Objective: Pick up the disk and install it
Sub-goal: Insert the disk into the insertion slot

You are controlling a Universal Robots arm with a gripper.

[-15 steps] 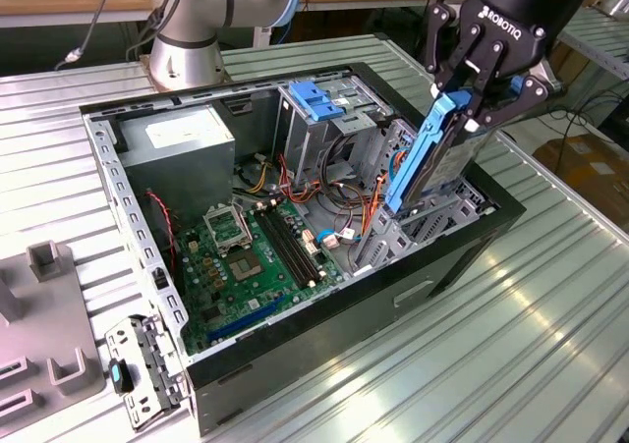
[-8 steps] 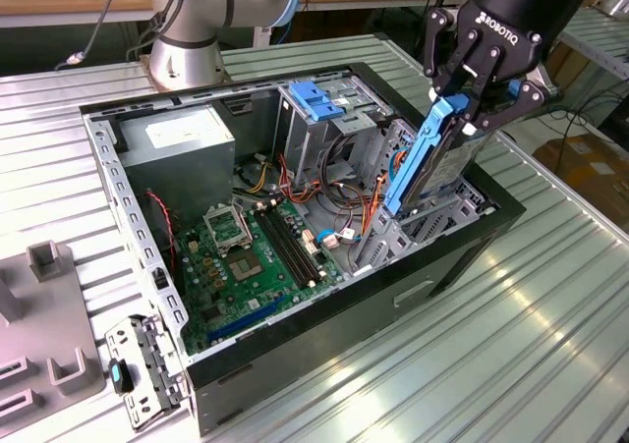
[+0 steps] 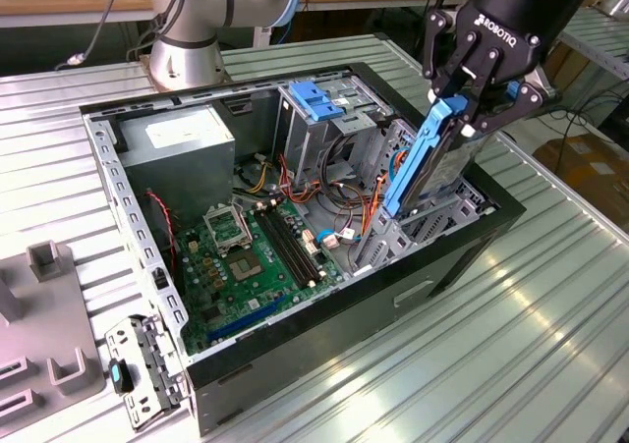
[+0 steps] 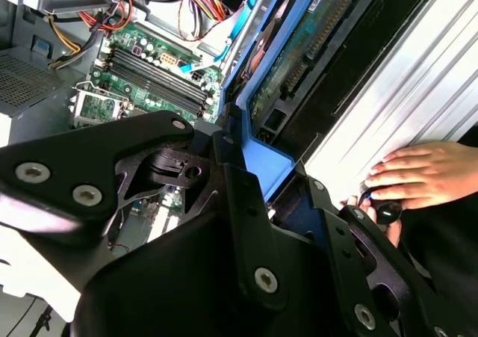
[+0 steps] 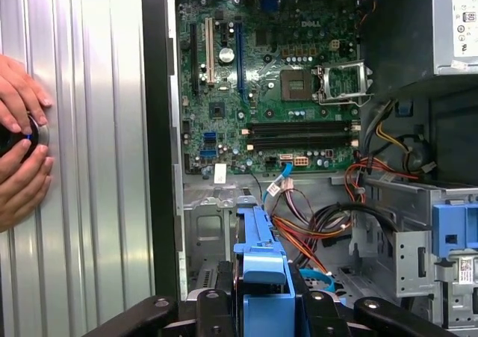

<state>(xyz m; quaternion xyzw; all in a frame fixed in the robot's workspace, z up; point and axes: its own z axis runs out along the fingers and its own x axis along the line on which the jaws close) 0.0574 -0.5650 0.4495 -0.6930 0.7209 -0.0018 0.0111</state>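
The disk (image 3: 432, 158), a flat drive with blue plastic side rails, hangs steeply tilted over the drive bay at the exterior view's right end of the open computer case (image 3: 295, 364). My gripper (image 3: 474, 104) is shut on the disk's upper end, one finger on each side. The disk's lower end reaches down among the grey bay brackets. The second wrist view looks along the disk's underside (image 4: 299, 53), a green circuit board framed in blue, held in my gripper (image 4: 261, 180). In the first wrist view its blue rail edge (image 5: 260, 266) stands between the black fingers (image 5: 213, 307).
Inside the case lie the green motherboard (image 3: 246, 256), a grey power-supply box (image 3: 182, 143) and a metal drive cage with a blue top (image 3: 319, 104), with coloured cables (image 3: 344, 207) beside it. A person's hands (image 5: 19, 150) rest on the ribbed table. A loose bracket (image 3: 142, 364) lies nearby.
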